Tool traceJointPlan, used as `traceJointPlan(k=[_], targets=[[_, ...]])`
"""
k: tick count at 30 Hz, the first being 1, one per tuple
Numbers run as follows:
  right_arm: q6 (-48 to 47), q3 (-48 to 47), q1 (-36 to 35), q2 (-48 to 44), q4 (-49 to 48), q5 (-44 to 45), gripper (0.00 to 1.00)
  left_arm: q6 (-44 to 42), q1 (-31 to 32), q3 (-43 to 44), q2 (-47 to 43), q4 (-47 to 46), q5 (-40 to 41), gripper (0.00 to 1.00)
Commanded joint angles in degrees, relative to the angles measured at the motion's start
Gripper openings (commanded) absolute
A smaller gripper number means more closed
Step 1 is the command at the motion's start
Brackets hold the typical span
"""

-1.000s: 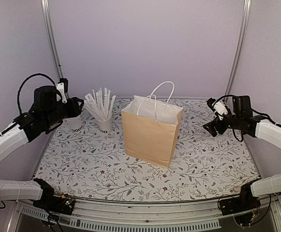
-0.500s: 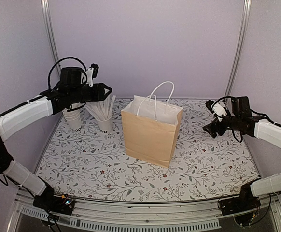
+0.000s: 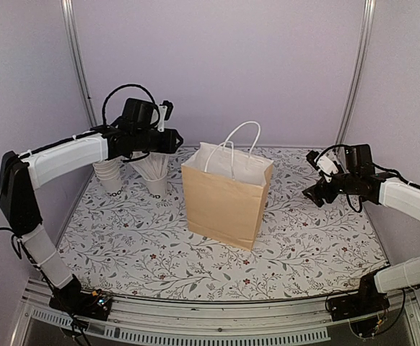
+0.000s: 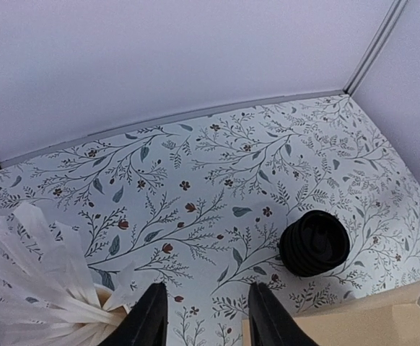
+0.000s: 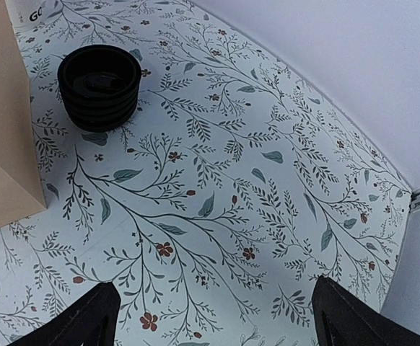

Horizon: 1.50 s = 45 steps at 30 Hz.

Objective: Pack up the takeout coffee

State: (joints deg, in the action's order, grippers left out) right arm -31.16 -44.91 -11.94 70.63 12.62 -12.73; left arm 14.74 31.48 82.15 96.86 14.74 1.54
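Note:
The takeout coffee is out of view in every frame. My left gripper (image 3: pixel 174 138) hangs high above the cup of white stirrers (image 3: pixel 152 162), just left of the brown paper bag (image 3: pixel 226 194). Its jaws stand apart with only patterned tabletop between them (image 4: pixel 206 286). A stack of black lids (image 4: pixel 315 244) lies on the table ahead of it, to the right. My right gripper (image 3: pixel 312 192) hovers over the table to the right of the bag, wide open and empty (image 5: pixel 215 285). The lid stack (image 5: pixel 99 85) sits ahead of it, beside the bag's wall (image 5: pixel 1 108).
A stack of lidless white cups (image 3: pixel 111 176) stands at the back left, beside the stirrer cup. The bag stands upright in the middle with its white handles up. Stirrers (image 4: pixel 22 288) fan out under my left wrist. Walls close the back and both sides.
My left arm has moved from the cup stack at the left and swung right, ending above the stirrer cup near the bag. The right arm has barely moved.

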Motion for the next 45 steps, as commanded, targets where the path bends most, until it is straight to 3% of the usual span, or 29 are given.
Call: traceJointPlan(k=[1, 15, 22, 37, 45], targets=[[-0.7, 0.6, 0.0, 0.8, 0.9, -1.2, 0.96, -1.6, 1.3, 2.8, 1.4, 2.6, 5.2, 0.4], [-0.8, 0.5, 0.1, 1.3, 1.6, -2.2, 0.96, -4.3, 5.8, 10.8, 5.8, 11.0, 17.9, 0.47], [-0.8, 0.4, 0.0, 1.7, 1.8, -2.4, 0.95, -3.1, 5.8, 12.6, 9.3, 15.7, 20.2, 0.43], [-1.1, 0.2, -0.1, 2.4, 2.3, -3.1, 0.95, -4.0, 5.7, 13.5, 11.9, 16.0, 23.4, 0.38], [-1.2, 0.0, -0.1, 3.1, 2.7, -3.3, 0.95, -5.1, 5.6, 13.8, 12.9, 15.3, 25.9, 0.26]])
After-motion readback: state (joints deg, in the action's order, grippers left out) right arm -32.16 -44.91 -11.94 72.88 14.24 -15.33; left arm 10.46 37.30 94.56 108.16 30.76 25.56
